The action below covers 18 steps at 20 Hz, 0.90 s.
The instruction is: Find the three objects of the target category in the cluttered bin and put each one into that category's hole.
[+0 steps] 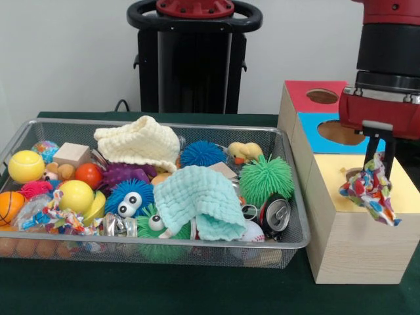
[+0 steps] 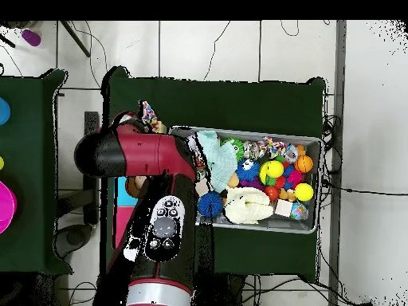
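Observation:
My gripper (image 1: 378,163) hangs at the right over the wooden box (image 1: 348,249), shut on a crumpled multicoloured cloth (image 1: 371,190). The cloth dangles above the box's yellow section (image 1: 407,190), hiding most of its hole (image 1: 351,174). In the overhead view the cloth (image 2: 148,111) shows beyond the red arm (image 2: 159,199), which hides the gripper and most of the box. A cream knitted cloth (image 1: 141,141) and a mint cloth (image 1: 200,197) lie on top of the clutter in the wire bin (image 1: 164,244). Another patterned cloth strip (image 1: 59,220) lies at the bin's front left.
The box also has a red section with a hole (image 1: 321,96) and a blue section with a hole (image 1: 338,132). The bin holds spiky balls (image 1: 266,178), yellow balls (image 1: 26,166), a soda can (image 1: 275,213), a rubber duck (image 1: 244,152) and a wooden block (image 1: 71,155).

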Each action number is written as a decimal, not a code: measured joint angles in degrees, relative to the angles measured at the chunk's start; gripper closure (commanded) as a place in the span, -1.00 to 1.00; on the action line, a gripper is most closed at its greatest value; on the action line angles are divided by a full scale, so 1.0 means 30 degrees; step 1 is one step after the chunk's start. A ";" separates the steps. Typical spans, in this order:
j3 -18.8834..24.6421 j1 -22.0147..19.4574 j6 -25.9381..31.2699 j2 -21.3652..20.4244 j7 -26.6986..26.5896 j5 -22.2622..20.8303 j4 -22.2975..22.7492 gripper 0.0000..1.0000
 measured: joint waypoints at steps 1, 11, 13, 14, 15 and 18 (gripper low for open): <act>0.0000 0.0000 0.0000 0.0029 0.0000 0.0059 0.0053 1.00; -0.0003 0.0000 -0.0004 0.0057 0.0000 0.0730 0.0891 1.00; -0.0003 0.0014 -0.0004 0.0057 0.0000 0.0809 0.0902 1.00; -0.0003 0.0022 -0.0004 0.0056 0.0000 0.0844 0.0902 1.00; -0.0003 0.0029 -0.0004 0.0055 0.0000 0.0880 0.0902 1.00; -0.0006 0.0104 -0.0004 0.0051 0.0000 0.1060 0.0902 1.00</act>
